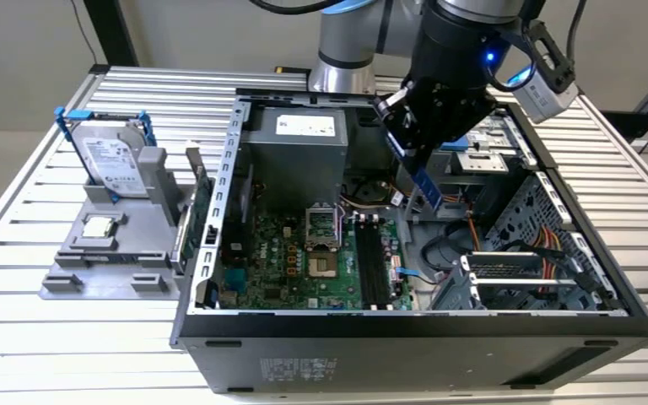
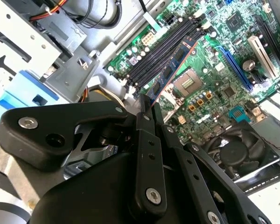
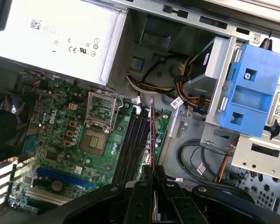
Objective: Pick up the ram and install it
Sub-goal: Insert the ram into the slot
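My gripper (image 1: pixel 411 152) hangs over the open computer case (image 1: pixel 414 325), shut on the ram (image 1: pixel 420 184). The ram is a thin stick with black chips and points down toward the motherboard. In the second wrist view it (image 2: pixel 171 69) reaches out from the gripper (image 2: pixel 147 105) above the black memory slots (image 2: pixel 154 58). In the first wrist view I see it edge-on (image 3: pixel 151 133), past the gripper (image 3: pixel 151 171), to the right of the slots (image 3: pixel 133 144) and still clear of them. The slots (image 1: pixel 371 261) lie beside the processor socket (image 1: pixel 321 266).
A silver hard drive in a blue frame (image 1: pixel 110 156) and a small square processor chip (image 1: pixel 99 226) rest on a grey stand at the exterior view's left. Inside the case are the power supply (image 3: pixel 56 37), a blue drive caddy (image 3: pixel 245 93), cables and a fan (image 2: pixel 233 149).
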Available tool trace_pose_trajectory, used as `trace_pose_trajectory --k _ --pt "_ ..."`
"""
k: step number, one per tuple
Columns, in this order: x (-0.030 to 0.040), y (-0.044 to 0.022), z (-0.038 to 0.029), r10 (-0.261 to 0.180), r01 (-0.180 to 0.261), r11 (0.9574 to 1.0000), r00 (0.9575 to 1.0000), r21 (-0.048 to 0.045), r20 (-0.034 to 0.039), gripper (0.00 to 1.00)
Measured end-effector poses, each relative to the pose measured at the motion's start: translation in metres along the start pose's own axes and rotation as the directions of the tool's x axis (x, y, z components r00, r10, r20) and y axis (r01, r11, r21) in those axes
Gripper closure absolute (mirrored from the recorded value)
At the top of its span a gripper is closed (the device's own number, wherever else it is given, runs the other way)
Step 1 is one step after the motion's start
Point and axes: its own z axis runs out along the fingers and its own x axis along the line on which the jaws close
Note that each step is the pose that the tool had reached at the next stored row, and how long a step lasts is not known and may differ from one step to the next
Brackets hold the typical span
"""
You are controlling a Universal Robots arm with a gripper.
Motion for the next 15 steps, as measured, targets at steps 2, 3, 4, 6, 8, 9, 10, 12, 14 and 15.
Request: trace_pose_trajectory --k 2,3,4,6,8,9,10,12,14,15 --pt "-0.0002 -0.0001 0.0014 0.0 0.0 1.0 1.0 0.0 0.0 1.0" --pt "-0.0003 -0.0001 0.0021 0.0 0.0 1.0 1.0 -0.0001 0.0 1.0" --pt "-0.0004 -0.0002 0.0028 0.0 0.0 1.0 1.0 0.0 0.0 1.0" --pt "-0.0006 -0.0003 0.0042 0.001 -0.001 1.0 1.0 -0.0001 0.0 1.0" --pt "-0.0008 -0.0003 0.0055 0.001 -0.001 1.0 1.0 0.0 0.0 1.0" --pt "-0.0009 -0.0004 0.0061 0.001 -0.001 1.0 1.0 0.0 0.0 1.0" --pt "-0.001 -0.0004 0.0068 0.001 -0.001 1.0 1.0 0.0 0.0 1.0" --pt "-0.0012 -0.0005 0.0082 0.001 -0.001 1.0 1.0 -0.0001 0.0 1.0" --pt "-0.0014 -0.0006 0.0095 0.001 -0.001 1.0 1.0 -0.0001 -0.0001 1.0" --pt "-0.0015 -0.0006 0.0103 0.001 -0.001 1.0 1.0 -0.0001 -0.0001 1.0"
